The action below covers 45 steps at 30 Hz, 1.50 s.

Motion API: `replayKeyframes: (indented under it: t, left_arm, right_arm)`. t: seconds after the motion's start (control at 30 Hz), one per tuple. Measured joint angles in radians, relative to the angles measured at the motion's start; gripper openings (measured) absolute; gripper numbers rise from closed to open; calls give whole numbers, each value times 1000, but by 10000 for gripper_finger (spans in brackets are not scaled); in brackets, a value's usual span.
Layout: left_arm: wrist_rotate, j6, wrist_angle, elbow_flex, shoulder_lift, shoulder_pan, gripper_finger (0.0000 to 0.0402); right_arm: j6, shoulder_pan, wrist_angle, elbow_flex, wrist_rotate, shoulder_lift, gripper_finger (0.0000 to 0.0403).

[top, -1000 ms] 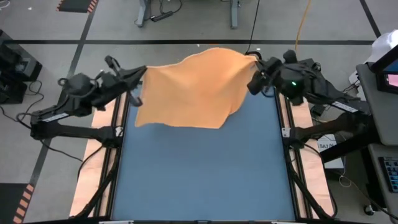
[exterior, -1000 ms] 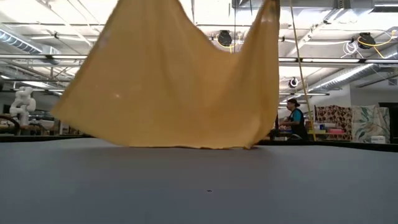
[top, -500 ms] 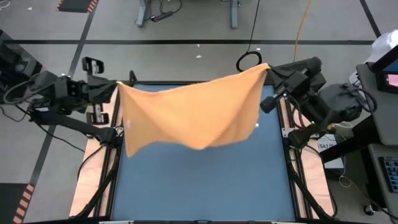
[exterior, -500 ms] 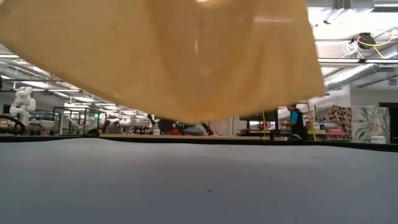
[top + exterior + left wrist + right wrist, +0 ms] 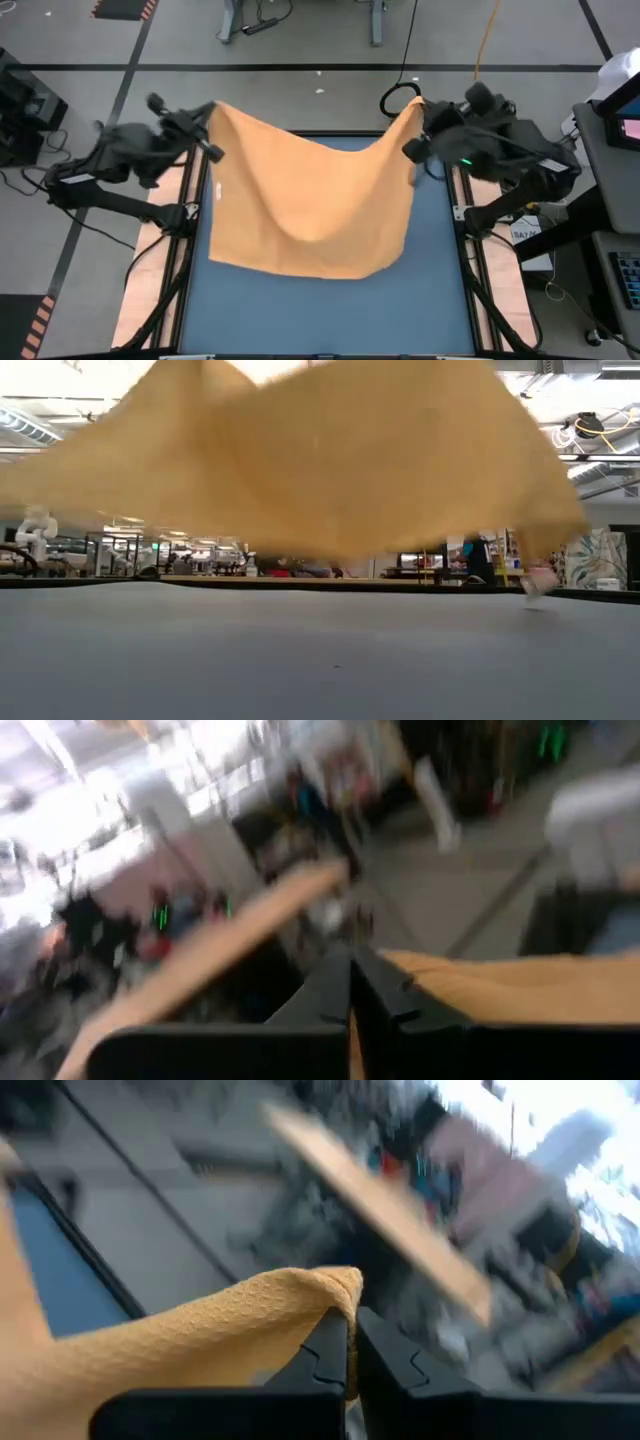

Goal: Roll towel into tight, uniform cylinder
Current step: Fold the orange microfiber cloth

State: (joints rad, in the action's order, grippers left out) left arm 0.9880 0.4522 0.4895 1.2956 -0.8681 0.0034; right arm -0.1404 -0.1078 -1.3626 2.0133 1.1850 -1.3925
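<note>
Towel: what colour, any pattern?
Plain orange-yellow towel, no printed pattern; a fine woven texture shows up close. Colour reads best in the high view.

Towel now billowed out from both grippers, free edge farther down table; grippers swung back toward far corners.

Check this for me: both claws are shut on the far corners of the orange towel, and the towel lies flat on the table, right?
Not quite. Both the left claw and the right claw are shut on the towel, but it hangs above the table, as the low view shows.
</note>
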Motion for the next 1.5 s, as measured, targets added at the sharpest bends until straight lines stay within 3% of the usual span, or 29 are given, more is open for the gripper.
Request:
replayKeyframes:
  t: [0.1,0.2,0.43,0.63,0.73,0.83,0.9,1.0,1.1,1.23,1.5]
  left_arm:
    - [-19,-195,236,-5,-33,70,2]
    - [-20,-315,352,-49,-61,125,2]
    - [-22,-340,349,-174,-134,220,2]
    - [3,-309,336,-195,-202,274,2]
    - [36,-253,250,-195,-217,311,2]
    - [-24,-233,182,-194,-217,329,2]
    - [-67,-230,164,-194,-219,331,2]
    - [-44,-154,116,-195,-219,335,2]
    - [-17,-49,-36,-195,-219,361,2]
    - [-74,-1,-167,-194,-216,378,2]
    - [-79,1,-127,-194,-216,377,2]
  right_arm:
    - [-72,139,-69,-82,-67,-1,2]
    - [-76,245,-51,-197,-135,-1,2]
    - [30,390,183,-525,-149,-3,2]
    - [251,470,488,-679,-151,-2,2]
    - [381,528,640,-690,-230,-2,2]
    - [410,572,694,-689,-324,-1,2]
    - [402,588,670,-689,-325,-1,2]
    - [434,613,692,-690,-325,-1,2]
    - [548,639,919,-690,-356,1,2]
    - [637,659,1169,-688,-554,7,2]
    - [553,663,917,-689,-511,13,2]
